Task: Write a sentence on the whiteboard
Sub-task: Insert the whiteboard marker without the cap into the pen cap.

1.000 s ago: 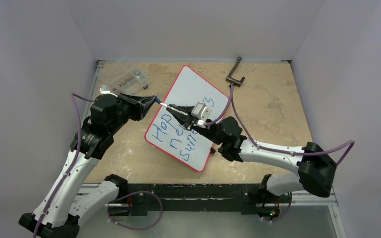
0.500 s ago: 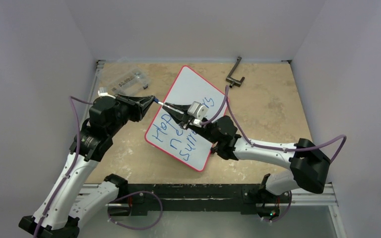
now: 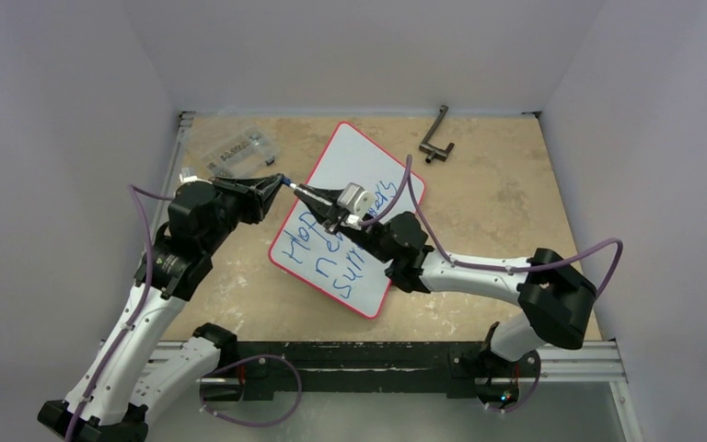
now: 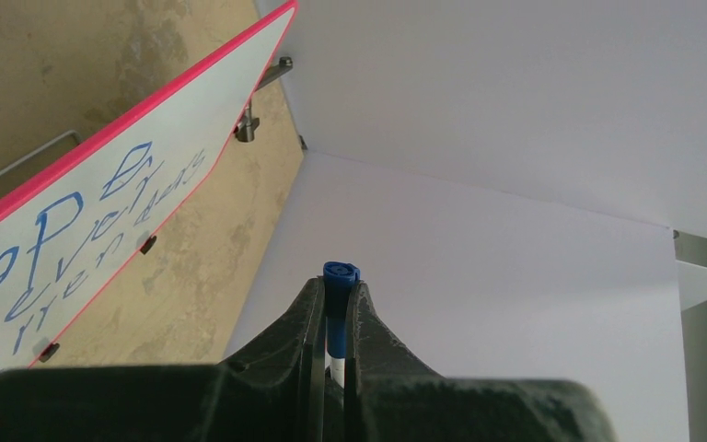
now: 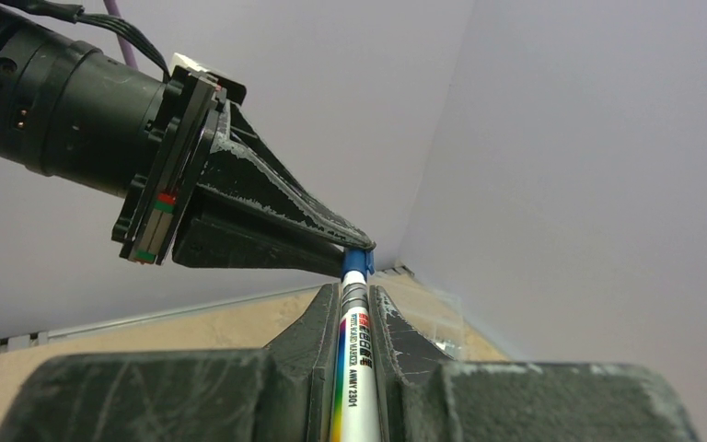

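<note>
From above, I see my left arm [image 3: 198,214] bent up from its base and reaching right. My right arm [image 3: 479,272] stretches low across to the left, its wrist over the near half of the whiteboard [image 3: 357,155]. The two point nose to nose near the board's upper-left edge. The right jaws are closed narrowly on the barrel of a white marker [image 5: 353,368], which runs out past their tips. The left jaws pinch the marker's blue cap [image 4: 340,274] end-on, nearly closed (only the cap's width between them). The whiteboard lies flat and skewed in the middle of the surface [image 3: 506,203], lower than both sets of jaws. The sentence [image 3: 318,253], blue and in three slanted lines, fills the board's near half; the right arm hides the middle of it.
</note>
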Tool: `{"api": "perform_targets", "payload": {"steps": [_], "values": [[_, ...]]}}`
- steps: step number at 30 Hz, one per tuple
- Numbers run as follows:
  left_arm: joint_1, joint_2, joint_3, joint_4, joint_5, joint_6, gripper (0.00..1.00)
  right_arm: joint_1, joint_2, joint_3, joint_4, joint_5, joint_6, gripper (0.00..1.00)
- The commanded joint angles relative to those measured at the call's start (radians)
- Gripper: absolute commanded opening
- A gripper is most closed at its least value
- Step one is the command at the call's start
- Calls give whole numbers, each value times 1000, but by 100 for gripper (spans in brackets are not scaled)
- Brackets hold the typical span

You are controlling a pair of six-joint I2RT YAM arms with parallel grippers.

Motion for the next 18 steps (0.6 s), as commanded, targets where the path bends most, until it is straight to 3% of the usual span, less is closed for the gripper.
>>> {"api": "perform_targets", "payload": {"steps": [1,18], "values": [[-6,-8,0,88,49,-17,0,18,30,67,13,-17,-1,0],[-7,-27,-38,205,140,-14,0,23,127,145,12,-61,89,0]]}}
